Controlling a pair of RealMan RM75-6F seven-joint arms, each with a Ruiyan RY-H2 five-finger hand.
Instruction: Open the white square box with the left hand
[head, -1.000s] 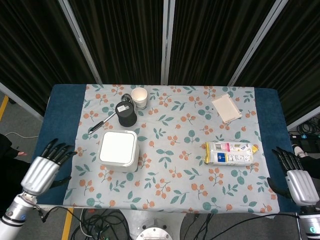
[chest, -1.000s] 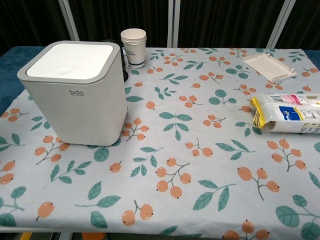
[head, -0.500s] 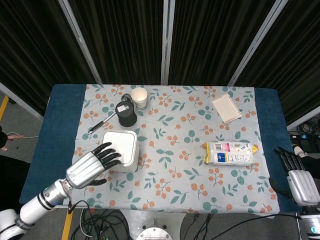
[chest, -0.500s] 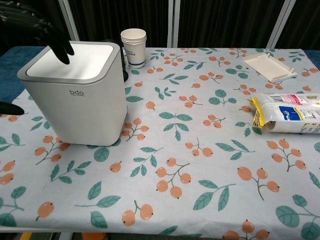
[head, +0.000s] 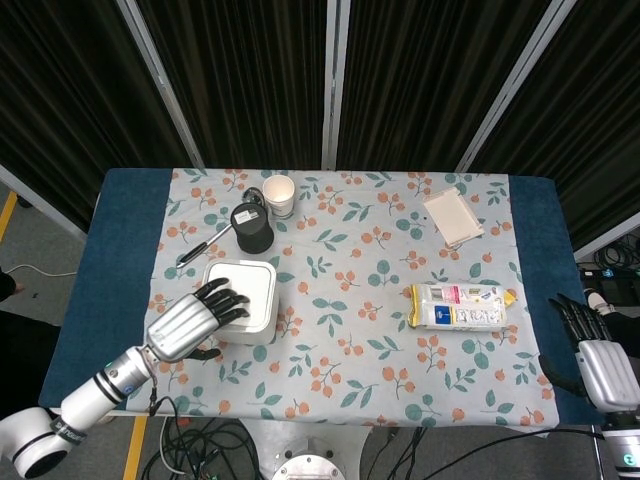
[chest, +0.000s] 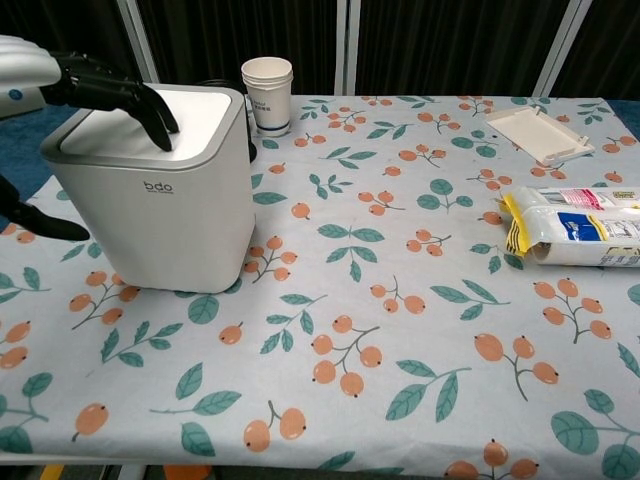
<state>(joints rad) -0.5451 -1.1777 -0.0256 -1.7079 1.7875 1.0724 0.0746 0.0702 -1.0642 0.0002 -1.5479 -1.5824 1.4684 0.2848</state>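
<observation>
fingers (chest: 140, 100) of the left hand (head: 195, 318) press down on the lid of the white square box (head: 240, 300), spread across its top with nothing gripped, the thumb hanging beside the box's near-left wall; the box stands right under that hand, on the floral tablecloth (head: 350, 300). off the table's other near corner the right hand (head: 592, 360) hangs with fingers loosely extended, holding nothing. just beyond it and inward lies a snack packet (head: 460, 306). beyond the left hand, past the box, stand a black cylinder (head: 251, 228) and a paper cup (head: 279, 194); a flat white tray (head: 453, 216) lies far across from it.
</observation>
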